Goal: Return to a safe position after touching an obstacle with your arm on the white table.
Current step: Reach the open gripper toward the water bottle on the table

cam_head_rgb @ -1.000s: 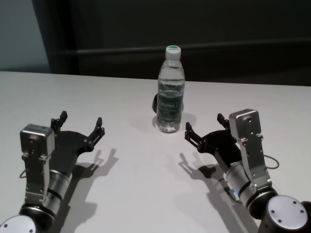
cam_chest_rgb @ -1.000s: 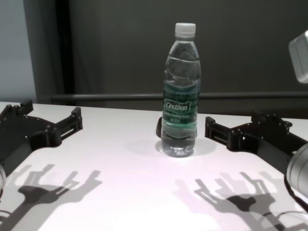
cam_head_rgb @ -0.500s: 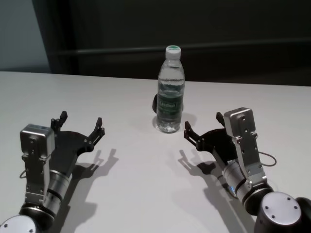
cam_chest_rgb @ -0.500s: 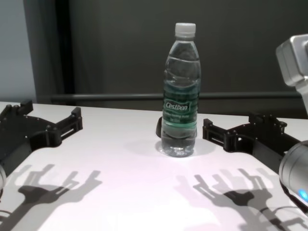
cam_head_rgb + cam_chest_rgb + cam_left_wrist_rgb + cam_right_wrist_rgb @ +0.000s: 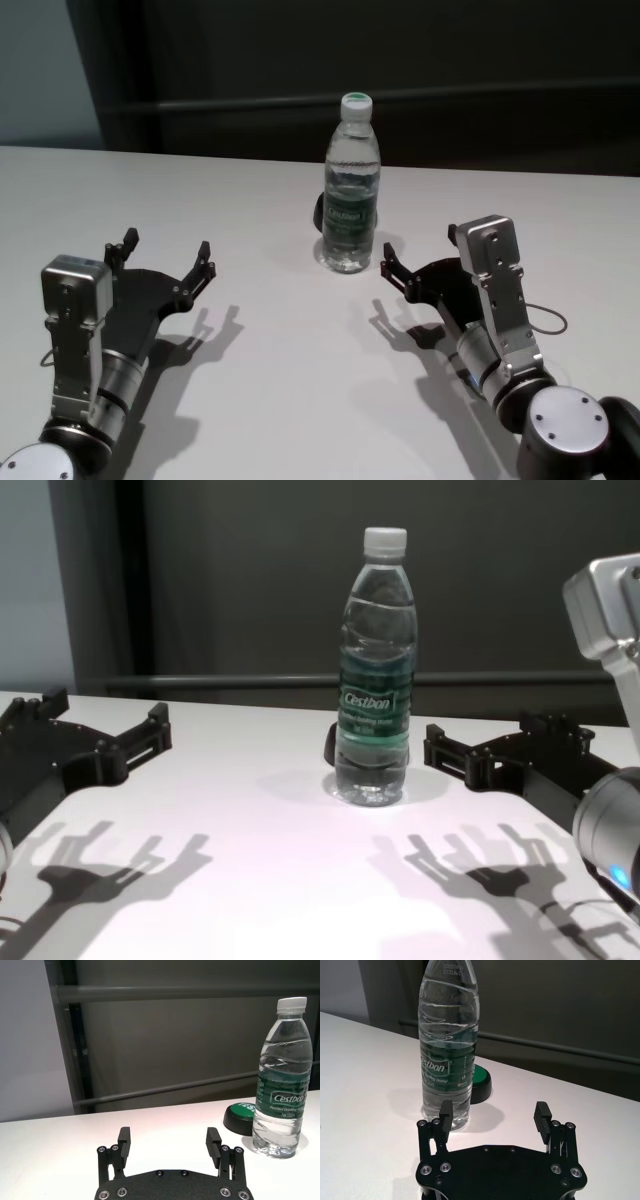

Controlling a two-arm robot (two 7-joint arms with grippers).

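Tools near worktop's front edge: left tool [image 5: 165, 258] toward front-left corner, prongs spread apart, holding nothing, well clear of bottle. Right tool [image 5: 422, 260] toward front-right, prongs likewise apart and empty, inner fingertip [image 5: 446, 1112] just beside bottle base; contact unclear. Bottle [image 5: 351, 186] upright mid-worktop [image 5: 200, 190], nearer far edge. Judgement: water-filled, moderately heavy, smooth thin wall, tall so tippable; grasp at labelled waist. Dark puck with green top [image 5: 480, 1081] behind bottle.
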